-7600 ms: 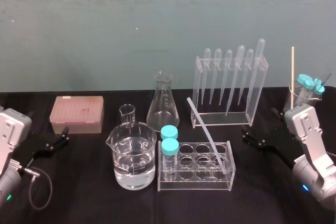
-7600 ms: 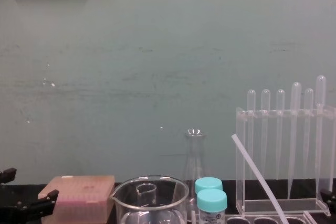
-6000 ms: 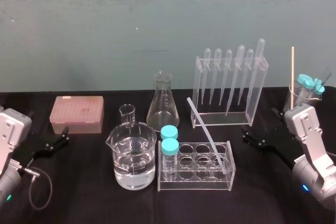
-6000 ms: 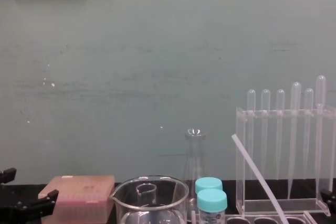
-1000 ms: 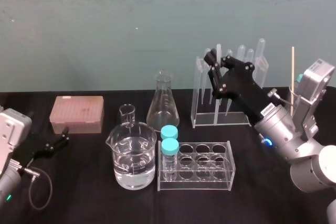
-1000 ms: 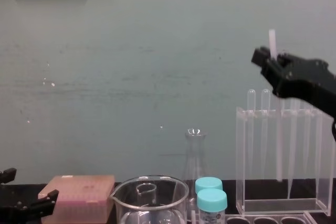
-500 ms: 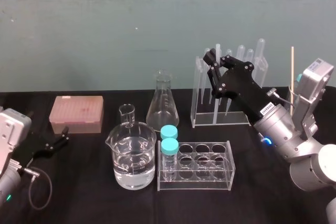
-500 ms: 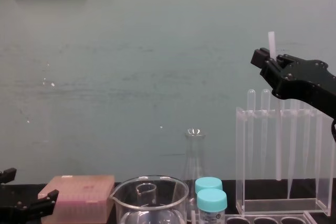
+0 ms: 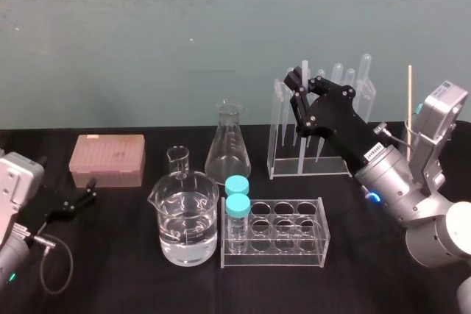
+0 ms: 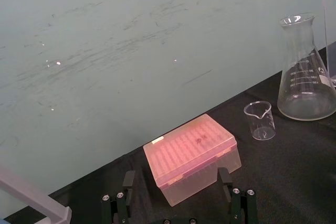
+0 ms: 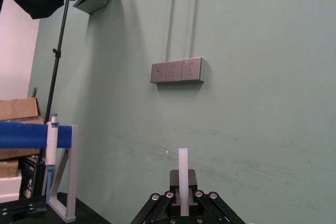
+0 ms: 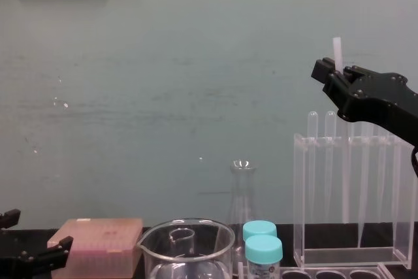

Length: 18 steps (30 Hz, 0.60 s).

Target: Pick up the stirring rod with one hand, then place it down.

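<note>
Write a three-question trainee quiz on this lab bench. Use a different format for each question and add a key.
1. True or false: the right gripper holds the rod upright.
2. How many blue-capped tubes stand in the tube rack? A one, B two, C four.
3. Fill in: the left gripper sits open near the pink ____.
Key: 1 true; 2 B; 3 box.
</note>
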{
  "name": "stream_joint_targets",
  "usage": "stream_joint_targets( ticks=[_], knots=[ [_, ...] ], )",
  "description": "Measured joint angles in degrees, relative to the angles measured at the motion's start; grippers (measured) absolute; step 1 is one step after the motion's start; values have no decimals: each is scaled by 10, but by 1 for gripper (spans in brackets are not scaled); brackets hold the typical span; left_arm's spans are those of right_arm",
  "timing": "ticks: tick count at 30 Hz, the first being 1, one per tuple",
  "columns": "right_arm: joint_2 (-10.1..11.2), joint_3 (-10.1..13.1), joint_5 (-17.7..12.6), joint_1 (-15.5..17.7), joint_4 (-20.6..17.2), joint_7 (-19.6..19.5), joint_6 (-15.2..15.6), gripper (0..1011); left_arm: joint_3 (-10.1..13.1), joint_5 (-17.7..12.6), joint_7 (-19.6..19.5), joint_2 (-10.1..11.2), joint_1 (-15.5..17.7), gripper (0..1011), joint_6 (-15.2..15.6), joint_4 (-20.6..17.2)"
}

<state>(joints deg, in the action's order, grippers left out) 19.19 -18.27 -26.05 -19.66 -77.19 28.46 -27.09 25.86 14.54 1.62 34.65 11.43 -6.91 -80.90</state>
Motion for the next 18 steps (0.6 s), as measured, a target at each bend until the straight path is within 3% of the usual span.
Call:
stream_joint_targets(
  ticks=[18],
  knots=[
    [0,0,0,0,0,0,0,64,0,0,0,0,0,1000,0,0]
  ],
)
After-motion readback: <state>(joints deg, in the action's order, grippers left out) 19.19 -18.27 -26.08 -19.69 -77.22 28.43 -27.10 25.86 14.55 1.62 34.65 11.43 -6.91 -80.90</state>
